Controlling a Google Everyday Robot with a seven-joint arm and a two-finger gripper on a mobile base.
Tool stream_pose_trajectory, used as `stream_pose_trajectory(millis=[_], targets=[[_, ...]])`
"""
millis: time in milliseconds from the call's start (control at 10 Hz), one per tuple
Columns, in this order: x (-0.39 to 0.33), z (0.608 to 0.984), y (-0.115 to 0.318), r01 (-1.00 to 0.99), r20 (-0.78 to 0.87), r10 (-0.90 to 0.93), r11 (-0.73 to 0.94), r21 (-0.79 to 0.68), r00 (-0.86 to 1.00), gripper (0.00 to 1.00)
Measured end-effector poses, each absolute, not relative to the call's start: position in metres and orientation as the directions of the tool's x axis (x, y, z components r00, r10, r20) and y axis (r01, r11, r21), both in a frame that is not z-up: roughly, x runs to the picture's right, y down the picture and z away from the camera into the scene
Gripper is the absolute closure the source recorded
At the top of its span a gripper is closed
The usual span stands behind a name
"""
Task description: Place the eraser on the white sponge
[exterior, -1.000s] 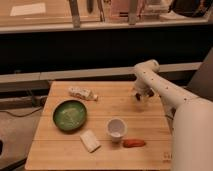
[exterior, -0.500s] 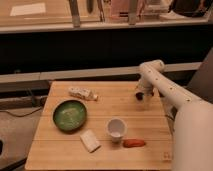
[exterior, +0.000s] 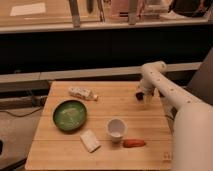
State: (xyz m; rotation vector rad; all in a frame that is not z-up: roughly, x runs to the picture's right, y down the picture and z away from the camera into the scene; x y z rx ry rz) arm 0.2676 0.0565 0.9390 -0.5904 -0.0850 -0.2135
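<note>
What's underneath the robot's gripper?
The gripper sits low over the far right of the light wooden table. A small dark shape shows beside its tip; whatever lies directly beneath is covered.

The small flat black oblong eraser lies on the wooden desk near its far right side, just beside the gripper, which hangs there with fingers spread; contact cannot be told. The off-white thick rectangular sponge lies flat, angled, near the front edge, well apart from the eraser, with nothing on it.

The white arm reaches in from the right, elbow raised, claw hanging downward, parted wide.
</note>
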Motion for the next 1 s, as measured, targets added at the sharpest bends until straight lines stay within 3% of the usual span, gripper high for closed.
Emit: stream_pose_trajectory(millis=[1000], targets=[[0.279,0.937,0.049,0.152,0.133,-0.097,0.844,-0.515,0.986,0.2]])
